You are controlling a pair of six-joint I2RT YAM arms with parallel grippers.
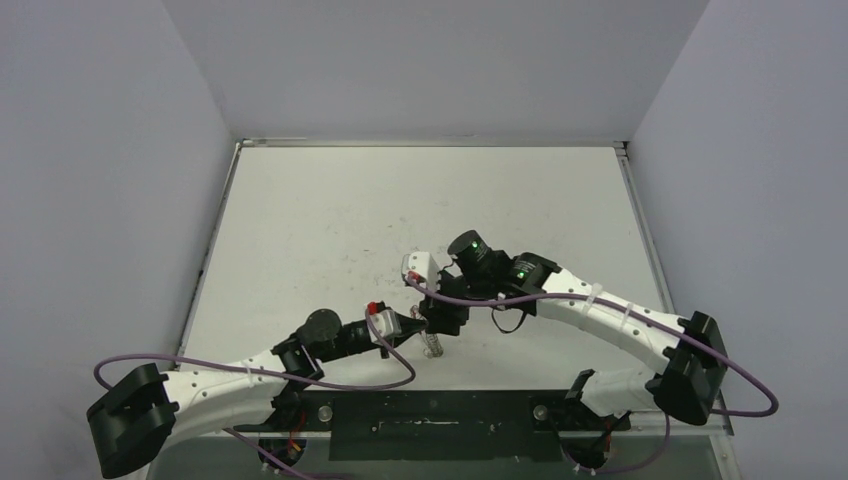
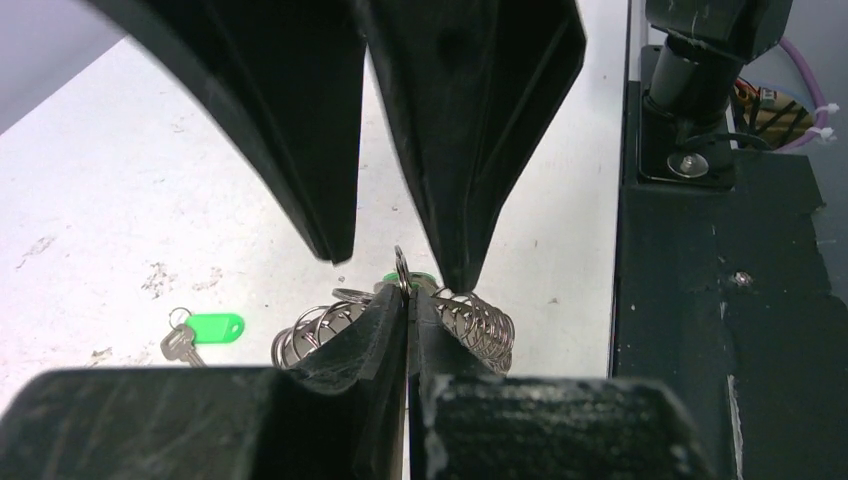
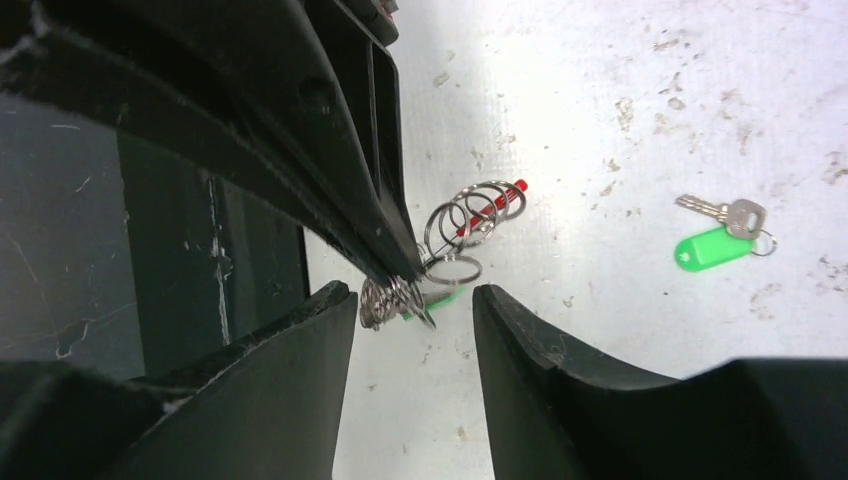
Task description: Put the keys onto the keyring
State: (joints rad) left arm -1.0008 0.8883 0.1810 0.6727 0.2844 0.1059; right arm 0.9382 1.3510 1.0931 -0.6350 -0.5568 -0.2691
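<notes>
1. Near the front edge of the table (image 3: 620, 100), between the two arms, the keyring (image 3: 470, 215) is held up off the table as a loop of silvery coils, its red segment (image 3: 497, 203) pointing away from the arm bases.
2. The left claw (image 2: 408, 305) is pressed together on the keyring. One thin coil stands up out of the pinch, and the rest of the loop spills out on either side of the fingers.
3. The right claw (image 3: 412, 293) is spread, with nothing between its fingers. It hangs just over the spot where the left claw grips.
4. A second green tag (image 3: 437, 298) shows right beside the pinched coils. I cannot tell whether it is already threaded onto the ring.
5. One set of keys (image 3: 722, 215), with its green tag (image 3: 712, 248), lies flat on the table, well apart from the keyring and touched by neither claw.
6. Judged from this, the step in hand is the work at the ring itself, and the task is partly done at best, since the loose set is not yet on.
7. The next move probably falls to the right claw:
   - stay by the pinched coils;
   - pinch the second green tag or its small ring there;
   - carry it to the keyring's end while the left claw holds the loop steady.
</notes>
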